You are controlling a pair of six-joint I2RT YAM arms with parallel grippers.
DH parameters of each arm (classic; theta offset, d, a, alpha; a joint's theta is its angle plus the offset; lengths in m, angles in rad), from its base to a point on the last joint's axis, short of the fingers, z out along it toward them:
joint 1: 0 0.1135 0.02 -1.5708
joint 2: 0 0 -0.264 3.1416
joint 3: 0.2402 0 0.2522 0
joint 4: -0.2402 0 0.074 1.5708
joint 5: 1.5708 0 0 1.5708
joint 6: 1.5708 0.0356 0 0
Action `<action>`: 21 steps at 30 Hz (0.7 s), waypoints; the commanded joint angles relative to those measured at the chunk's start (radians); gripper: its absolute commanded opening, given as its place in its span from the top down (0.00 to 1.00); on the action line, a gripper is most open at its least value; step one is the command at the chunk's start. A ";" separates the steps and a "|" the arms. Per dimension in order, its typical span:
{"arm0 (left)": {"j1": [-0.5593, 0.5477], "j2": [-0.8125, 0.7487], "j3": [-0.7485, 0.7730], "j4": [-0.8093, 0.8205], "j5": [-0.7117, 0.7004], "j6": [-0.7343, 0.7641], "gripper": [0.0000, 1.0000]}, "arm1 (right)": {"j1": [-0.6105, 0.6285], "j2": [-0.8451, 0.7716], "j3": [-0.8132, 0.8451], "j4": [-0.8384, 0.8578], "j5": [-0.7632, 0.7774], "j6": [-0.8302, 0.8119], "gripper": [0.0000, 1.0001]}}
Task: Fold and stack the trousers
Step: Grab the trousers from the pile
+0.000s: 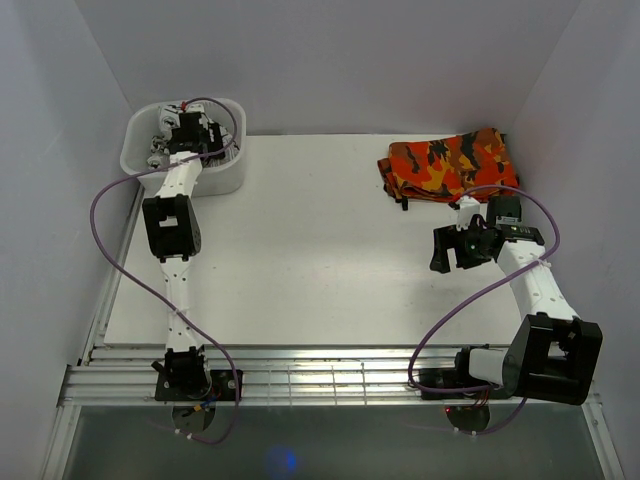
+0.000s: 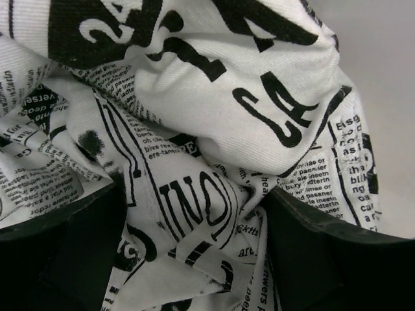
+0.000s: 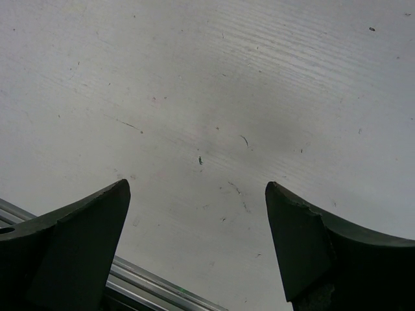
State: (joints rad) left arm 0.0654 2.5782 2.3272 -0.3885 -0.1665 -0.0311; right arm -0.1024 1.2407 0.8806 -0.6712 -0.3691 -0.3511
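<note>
the top external camera is looking down from above and behind the arm bases, taking in the whole table (image 1: 300, 250). the left wrist camera is staring point-blank past its fingers (image 2: 65, 259) into the trousers (image 2: 227, 97) inside the bin (image 1: 228, 178). the right wrist camera is facing down close over the table, sharing that surface with the overhead view.

trousers (image 2: 214, 97): white, black newsprint lettering | garment (image 1: 450, 163): orange-red-black camouflage | cable (image 1: 93, 210): purple | tub (image 1: 228, 180): pale grey

Open right pincer (image 3: 198, 243) above table (image 3: 214, 97)
</note>
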 commanded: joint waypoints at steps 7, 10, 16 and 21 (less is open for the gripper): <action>0.083 0.005 0.034 0.045 0.237 -0.093 0.78 | 0.006 0.003 0.015 0.006 0.009 -0.008 0.10; 0.096 -0.064 0.006 0.146 0.259 -0.104 1.00 | 0.006 0.005 0.031 -0.007 0.004 -0.014 0.10; 0.097 -0.214 -0.014 0.423 0.219 -0.006 1.00 | 0.006 0.000 0.046 0.001 -0.021 -0.005 0.10; 0.099 -0.311 -0.013 0.638 0.212 0.063 1.00 | 0.006 -0.026 0.055 0.010 -0.040 0.008 0.10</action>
State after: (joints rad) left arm 0.1574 2.5145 2.2772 -0.0685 0.0589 -0.0315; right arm -0.1024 1.2442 0.8906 -0.6781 -0.3763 -0.3496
